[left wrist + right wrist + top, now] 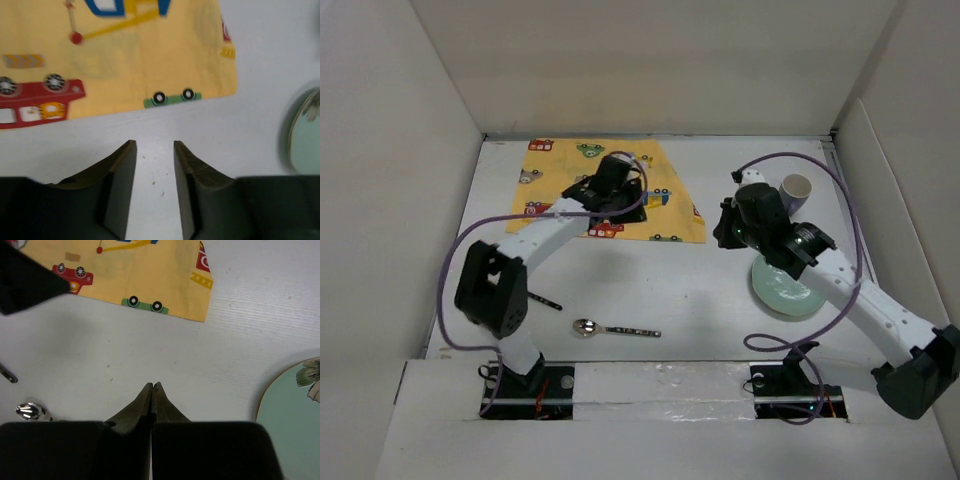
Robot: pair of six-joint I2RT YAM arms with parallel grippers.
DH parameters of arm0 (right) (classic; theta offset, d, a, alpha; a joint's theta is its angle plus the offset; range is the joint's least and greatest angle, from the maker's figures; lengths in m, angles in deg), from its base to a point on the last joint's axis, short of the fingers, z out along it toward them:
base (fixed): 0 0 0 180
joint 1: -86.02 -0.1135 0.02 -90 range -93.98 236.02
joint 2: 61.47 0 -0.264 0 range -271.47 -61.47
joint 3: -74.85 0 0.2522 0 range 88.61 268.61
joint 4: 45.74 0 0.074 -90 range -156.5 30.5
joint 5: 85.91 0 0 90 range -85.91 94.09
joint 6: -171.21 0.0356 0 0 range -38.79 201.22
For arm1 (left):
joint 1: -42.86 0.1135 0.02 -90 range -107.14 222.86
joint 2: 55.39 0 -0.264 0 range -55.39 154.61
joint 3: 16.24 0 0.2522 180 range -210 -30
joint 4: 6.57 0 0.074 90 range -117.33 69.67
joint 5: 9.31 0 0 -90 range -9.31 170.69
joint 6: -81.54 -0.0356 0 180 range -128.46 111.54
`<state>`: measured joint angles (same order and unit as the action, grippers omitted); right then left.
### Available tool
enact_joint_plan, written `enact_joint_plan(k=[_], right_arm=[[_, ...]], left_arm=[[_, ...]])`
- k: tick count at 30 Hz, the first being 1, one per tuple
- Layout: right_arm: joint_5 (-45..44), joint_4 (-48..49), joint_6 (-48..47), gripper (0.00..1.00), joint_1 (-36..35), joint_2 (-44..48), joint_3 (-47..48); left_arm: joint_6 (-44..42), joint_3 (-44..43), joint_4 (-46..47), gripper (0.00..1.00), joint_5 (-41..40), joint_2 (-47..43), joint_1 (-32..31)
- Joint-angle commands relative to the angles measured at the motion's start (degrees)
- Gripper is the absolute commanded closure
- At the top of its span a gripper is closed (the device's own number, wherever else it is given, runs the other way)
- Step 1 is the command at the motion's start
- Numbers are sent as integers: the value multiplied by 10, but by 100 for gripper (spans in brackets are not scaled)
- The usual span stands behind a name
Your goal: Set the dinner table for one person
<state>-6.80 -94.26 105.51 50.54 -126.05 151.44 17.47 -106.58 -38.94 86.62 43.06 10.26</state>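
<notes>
We see the dinner table [670,290] spanning the whole floor under both arms. Left gripper [155,145] hangs released, jaws apart w/ nothing btwn, by the near edge of the yellow placemat [555,165]; the arm hides the mat's middle. Right gripper [152,386] is clenched, empty; its arm covers part of the green plate [790,298], & a dark utensil [546,301] near-left is half hidden.

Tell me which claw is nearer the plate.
Right. The right claw, shut, is just left of the plate; the left claw, open, is farther left, by the mat.
</notes>
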Motion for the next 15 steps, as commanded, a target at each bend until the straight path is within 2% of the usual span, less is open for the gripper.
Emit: enact_joint_plan(k=[1, 2, 4, 6, 7, 8, 9, 10, 13, 15], right_arm=[[12, 74, 14, 100, 14, -52, -6], [11, 92, 19, 100, 22, -86, -4], [15, 104, 29, 100, 38, -122, 2], [22, 113, 48, 100, 62, -175, 11], [29, 127, 58, 94, 75, -205, 13], [29, 127, 58, 94, 81, -205, 13], [32, 131, 60, 87, 87, -230, 15], [33, 134, 62, 72, 87, -242, 19], [33, 141, 64, 51, 100, -284, 30], [33, 144, 66, 46, 100, -304, 36]], left_arm=[[45, 64, 48, 70, -79, -120, 81], [57, 81, 57, 78, -71, -133, 137], [60, 125, 60, 80, -63, -162, 193], [61, 151, 61, 77, -41, -174, 273], [61, 179, 62, 69, -37, -179, 322], [60, 180, 62, 68, -36, -179, 322], [61, 184, 60, 68, -43, -176, 363], [60, 187, 57, 66, -48, -165, 379], [61, 183, 55, 63, -79, -129, 417], [61, 175, 56, 62, -100, -104, 423]])
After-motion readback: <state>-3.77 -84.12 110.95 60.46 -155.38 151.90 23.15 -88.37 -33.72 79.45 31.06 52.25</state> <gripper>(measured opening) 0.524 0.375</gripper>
